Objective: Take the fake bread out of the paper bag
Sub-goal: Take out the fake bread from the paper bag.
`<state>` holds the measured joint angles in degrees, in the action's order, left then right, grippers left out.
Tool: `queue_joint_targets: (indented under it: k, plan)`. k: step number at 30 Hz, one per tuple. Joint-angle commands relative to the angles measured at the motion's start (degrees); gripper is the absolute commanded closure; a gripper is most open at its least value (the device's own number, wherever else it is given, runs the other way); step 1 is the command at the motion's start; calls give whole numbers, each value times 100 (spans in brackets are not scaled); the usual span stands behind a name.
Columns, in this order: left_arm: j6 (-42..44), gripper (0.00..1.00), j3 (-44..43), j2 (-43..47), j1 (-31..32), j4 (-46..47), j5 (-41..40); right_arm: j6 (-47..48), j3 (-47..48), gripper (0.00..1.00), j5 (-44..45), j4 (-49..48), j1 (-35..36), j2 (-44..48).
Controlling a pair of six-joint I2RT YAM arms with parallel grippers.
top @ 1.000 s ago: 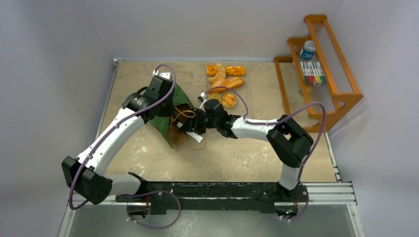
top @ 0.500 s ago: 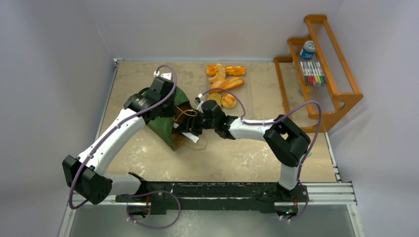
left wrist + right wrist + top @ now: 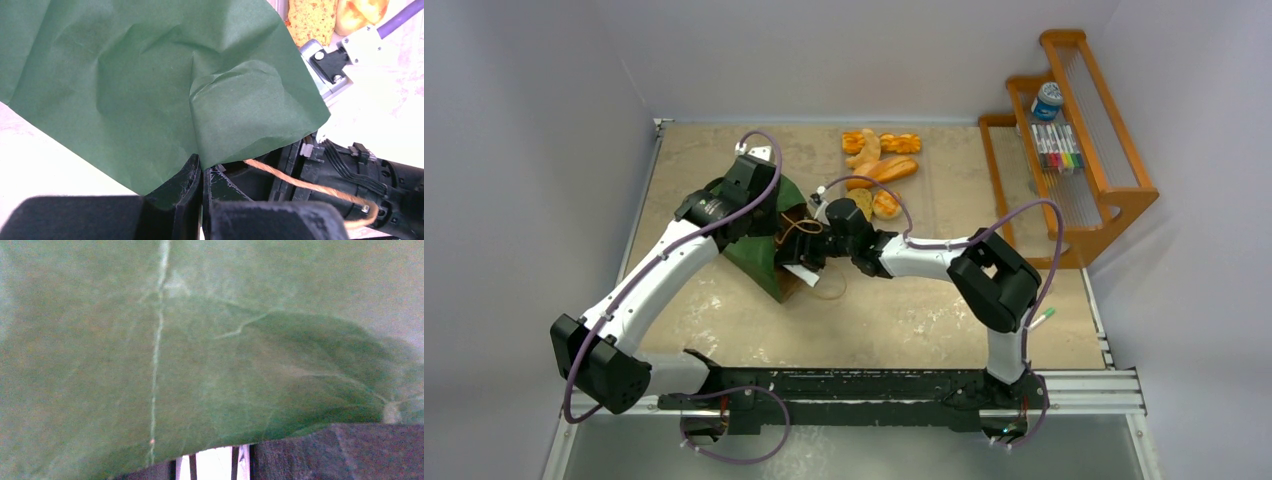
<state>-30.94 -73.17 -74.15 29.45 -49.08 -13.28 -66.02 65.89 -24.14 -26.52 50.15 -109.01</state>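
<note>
The left gripper (image 3: 198,167) is clamped tight on the rim of the paper bag (image 3: 150,85), which is dark green, creased and crumpled, with a thin brown cord handle (image 3: 310,187) looped beside the pinch; its arm is stretched forward and bent inward. The right gripper (image 3: 804,256) is set at the bag's mouth on a low, outstretched arm. Its jaws are partly open, and mostly green paper is seen from its wrist. The fake bread (image 3: 881,165), in glossy orange-brown pieces, is laid on the mottled beige table (image 3: 904,310) beyond the bag, outside it.

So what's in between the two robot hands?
The paper bag: the top view shows it between the left gripper, pinching its edge, and the right gripper at its mouth.
</note>
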Motion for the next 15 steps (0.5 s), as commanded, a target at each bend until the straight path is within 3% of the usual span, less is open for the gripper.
queue_joint_targets:
  k: [1, 15]
  plan:
    - [-110, 100, -35, 45, 43, 215, 114, -29, 194, 58, -237, -321, 12, 24]
    - [-52, 100, -111, -87, 43, 235, 13, -78, -443, 58, -457, -445, 12, 383]
